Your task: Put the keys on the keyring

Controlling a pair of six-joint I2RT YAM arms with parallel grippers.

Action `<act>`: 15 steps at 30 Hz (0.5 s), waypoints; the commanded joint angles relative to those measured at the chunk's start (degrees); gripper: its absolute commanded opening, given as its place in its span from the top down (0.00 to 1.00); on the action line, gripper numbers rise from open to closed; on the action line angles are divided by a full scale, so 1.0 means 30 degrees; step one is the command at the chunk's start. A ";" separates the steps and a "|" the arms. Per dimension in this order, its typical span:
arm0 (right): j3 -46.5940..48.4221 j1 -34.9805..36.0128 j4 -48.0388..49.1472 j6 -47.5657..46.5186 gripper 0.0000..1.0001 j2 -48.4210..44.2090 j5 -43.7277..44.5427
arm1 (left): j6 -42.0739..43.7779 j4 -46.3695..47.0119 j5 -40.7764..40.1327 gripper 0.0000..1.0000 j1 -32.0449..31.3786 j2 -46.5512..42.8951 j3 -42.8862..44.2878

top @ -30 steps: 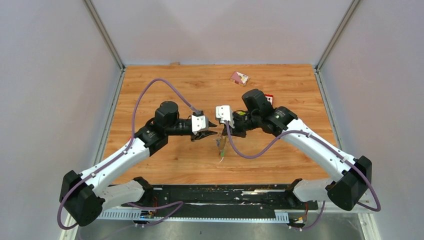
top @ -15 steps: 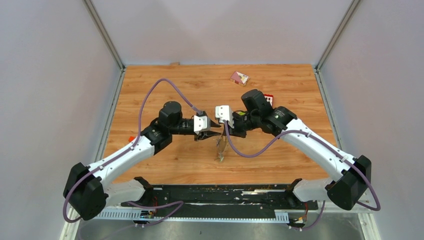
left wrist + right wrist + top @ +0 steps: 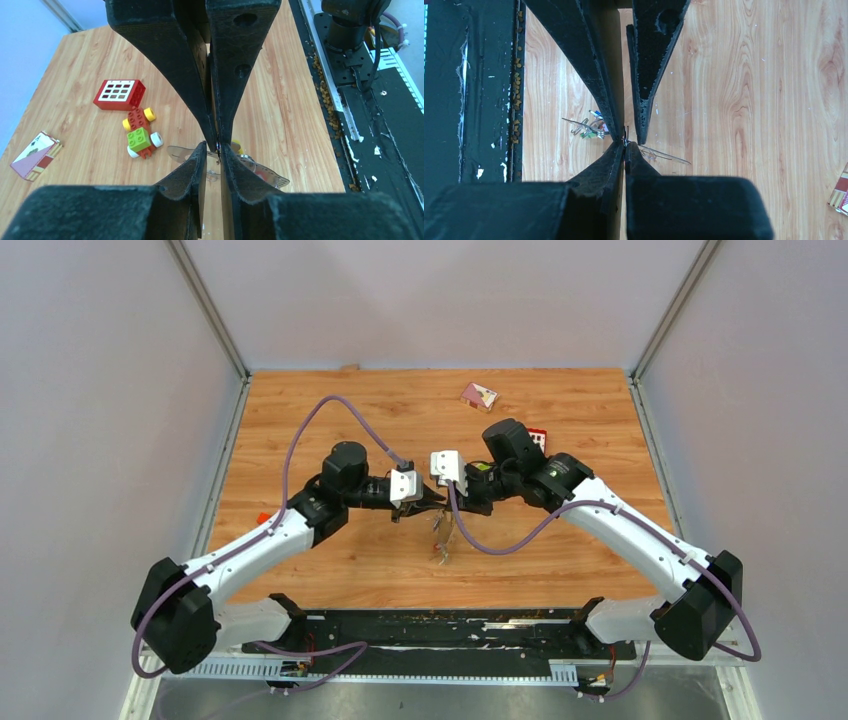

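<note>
While the right pincer [image 3: 625, 144] clamps shut on the keyring [image 3: 272, 178], which dangles below, the left pincer [image 3: 212, 146] faces it tip-to-tip, slightly open.

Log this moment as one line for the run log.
right gripper: shut on keyring | left gripper: open, straddling that pinch | keys: hanging below the pinch

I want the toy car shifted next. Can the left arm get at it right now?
Probably not: the right pincer, shut on the keyring, meets the left pincer head-on, and the car lies beyond it, under the right arm.
</note>
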 commanded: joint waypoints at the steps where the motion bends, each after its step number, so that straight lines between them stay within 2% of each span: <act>1: 0.0749 0.0090 0.0998 0.0289 1.00 -0.0120 -0.0343 | -0.0124 0.0350 0.0394 0.79 -0.0003 0.0257 0.0114; 11: 0.0537 0.0086 0.1318 0.0378 1.00 -0.0142 -0.0484 | -0.0064 -0.0143 0.0759 0.99 -0.0020 0.0684 0.0395; 15: 0.0490 0.0102 0.1451 0.0407 1.00 -0.0156 -0.0417 | -0.0354 -0.0227 0.0792 1.00 -0.0020 0.0764 0.0485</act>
